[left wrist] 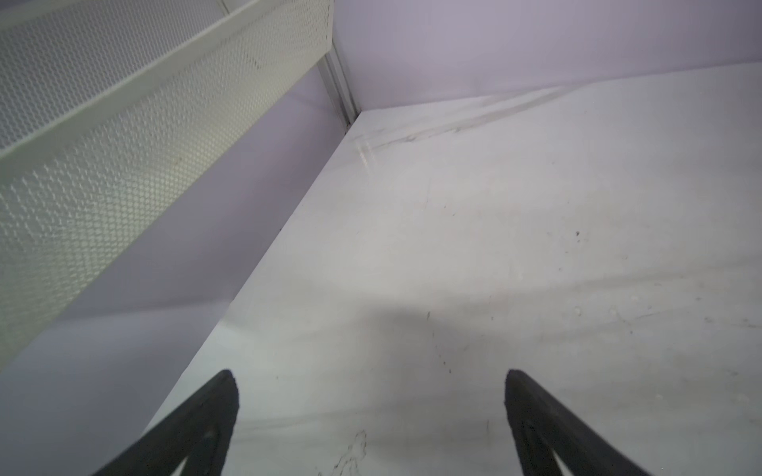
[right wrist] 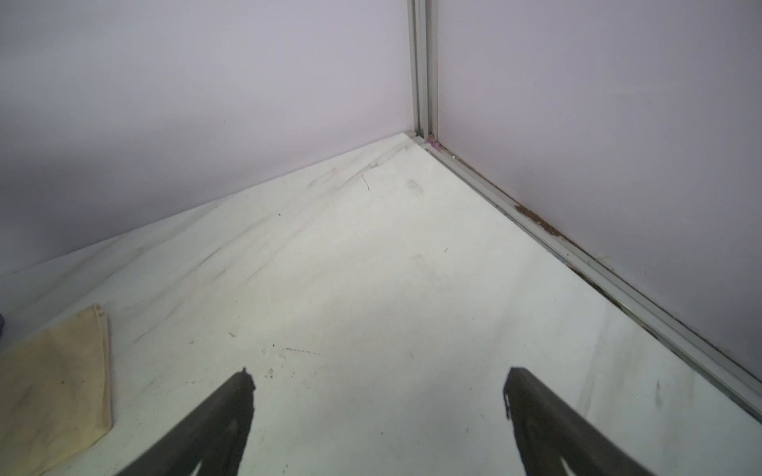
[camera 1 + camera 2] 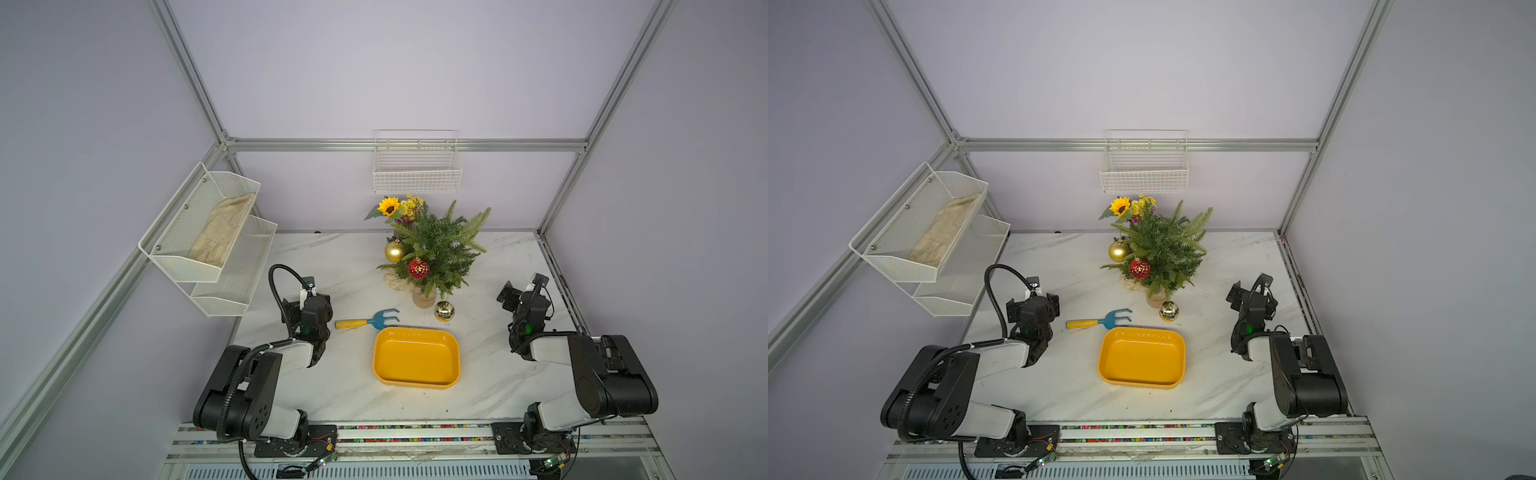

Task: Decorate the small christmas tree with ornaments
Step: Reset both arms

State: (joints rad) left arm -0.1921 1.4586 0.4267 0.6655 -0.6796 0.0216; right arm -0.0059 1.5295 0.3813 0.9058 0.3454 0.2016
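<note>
Left gripper (image 1: pixel 371 381) and right gripper (image 2: pixel 377 379): both wide apart, empty. The small christmas tree (image 3: pixel 440 249) stands rear centre. Red bauble (image 3: pixel 418 268) and matte gold bauble (image 3: pixel 395 250) appear hung. Shiny gold bauble (image 3: pixel 444 311) lies beside the stump (image 3: pixel 424 298). You should grip that 1 squarely; it may roll.

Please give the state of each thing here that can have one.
small christmas tree: standing upright
red ornament: hanging on the tree
matte gold ornament: appears hung at the tree's edge
shiny gold ornament: lying on the table
yellow tray: empty
left gripper: jaws open, empty
right gripper: jaws open, empty
</note>
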